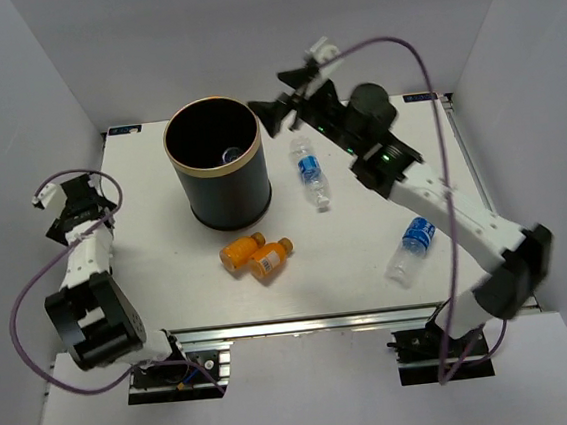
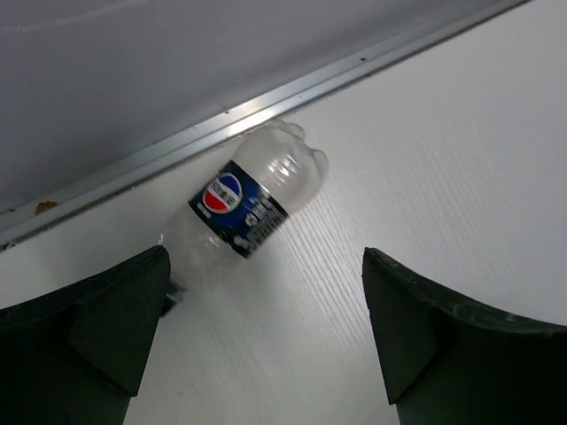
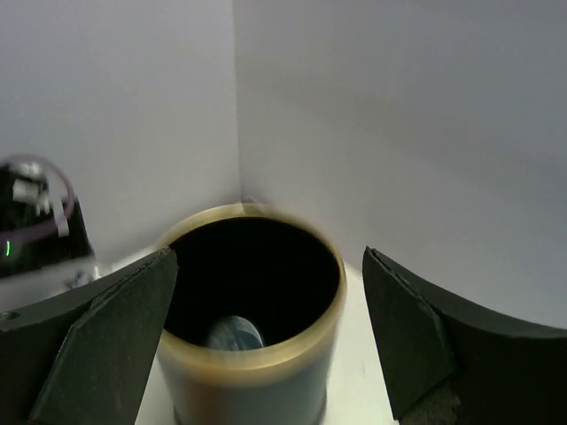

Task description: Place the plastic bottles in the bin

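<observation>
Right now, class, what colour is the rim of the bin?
Gold-tan, a thin band topping the near-black bin. Best seen in the top external view.

The tall dark round bin stands mid-table, its mouth open from above. Bare table lies between it and the left arm. Two orange plastic bottles lie touching each other just in front of the bin. A clear blue-labelled bottle lies near its right side. White walls close three sides.
</observation>
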`<state>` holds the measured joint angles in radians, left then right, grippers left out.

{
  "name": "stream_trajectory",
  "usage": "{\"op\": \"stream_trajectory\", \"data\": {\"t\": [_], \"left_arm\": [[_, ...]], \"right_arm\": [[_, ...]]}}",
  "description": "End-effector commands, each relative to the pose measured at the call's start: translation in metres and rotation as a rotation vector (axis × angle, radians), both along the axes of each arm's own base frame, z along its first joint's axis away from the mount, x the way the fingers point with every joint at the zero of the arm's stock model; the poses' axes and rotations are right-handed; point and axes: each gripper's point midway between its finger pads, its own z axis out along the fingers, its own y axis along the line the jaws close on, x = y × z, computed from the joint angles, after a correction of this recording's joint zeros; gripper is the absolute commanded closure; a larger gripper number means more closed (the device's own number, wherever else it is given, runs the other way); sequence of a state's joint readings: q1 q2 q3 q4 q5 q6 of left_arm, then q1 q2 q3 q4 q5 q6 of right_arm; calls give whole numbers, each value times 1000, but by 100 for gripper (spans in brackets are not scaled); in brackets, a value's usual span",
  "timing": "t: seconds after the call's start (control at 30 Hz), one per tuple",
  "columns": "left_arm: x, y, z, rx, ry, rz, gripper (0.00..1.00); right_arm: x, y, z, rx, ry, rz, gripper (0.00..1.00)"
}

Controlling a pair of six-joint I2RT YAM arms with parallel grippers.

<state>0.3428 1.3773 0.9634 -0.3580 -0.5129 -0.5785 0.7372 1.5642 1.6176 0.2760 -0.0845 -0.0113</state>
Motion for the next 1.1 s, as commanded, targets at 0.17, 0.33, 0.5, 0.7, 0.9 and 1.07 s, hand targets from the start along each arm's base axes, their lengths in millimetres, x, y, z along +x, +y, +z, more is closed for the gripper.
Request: {"op": "stream_trajectory", "data": {"t": [0.17,0.33,0.5,0.7,0.9,1.07], "left_arm": [[26,38,-57,-171,96,-6,2],[18,48,-94,-166,208,40,2],[23,40,-109,-210,207,4,4],[24,34,-105,-242,193,-5,36],[41,0,-67,-338,41,-153,47],[71,-36,13,-310,-152,-255,52]], "right_arm": [[-15,-84,-111,-92,256,-206,11],[-19,-86,-132,-89,318,-190,11],[-15,-83,-143,-94,367,-185,11],[-19,-97,-158,-77,415,-219,11],[-37,-136,-202,-23,508,-335,11],[-42,-178,-233,-3,560,-504,11]]}}
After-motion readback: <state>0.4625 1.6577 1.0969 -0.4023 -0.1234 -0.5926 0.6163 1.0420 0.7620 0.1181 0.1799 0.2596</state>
